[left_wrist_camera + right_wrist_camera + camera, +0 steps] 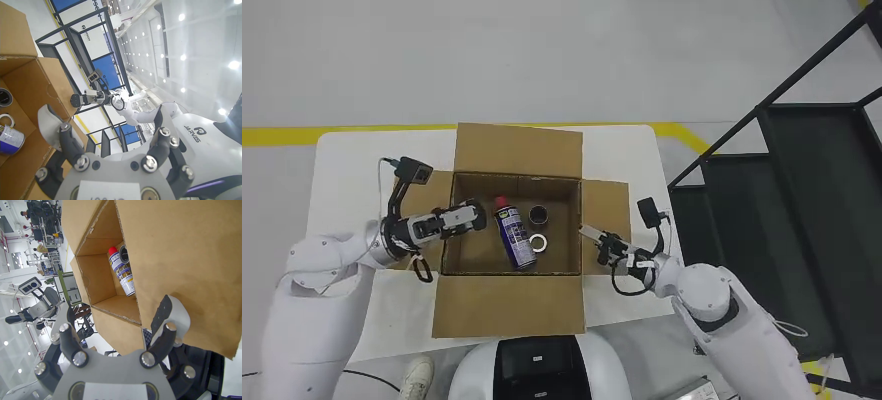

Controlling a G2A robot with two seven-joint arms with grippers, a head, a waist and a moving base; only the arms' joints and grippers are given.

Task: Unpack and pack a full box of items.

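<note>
- The box [512, 300] stands open at the table's centre. Inside it a spray can [514, 233] lies flat, red cap toward 12 o'clock.
- A dark tin [539, 214] and a white ring [538, 241] lie just beside the can, on its 3 o'clock side.
- The left gripper [470, 218], spread wide and empty, is at the box's 9 o'clock wall. The right gripper [594, 237], likewise wide and empty, is at the 3 o'clock flap.
- The can looks rigid, smooth and prone to rolling, so a grip across its mid-body seems best.
- The ring looks light, and a pinch on its rim should do.
</note>
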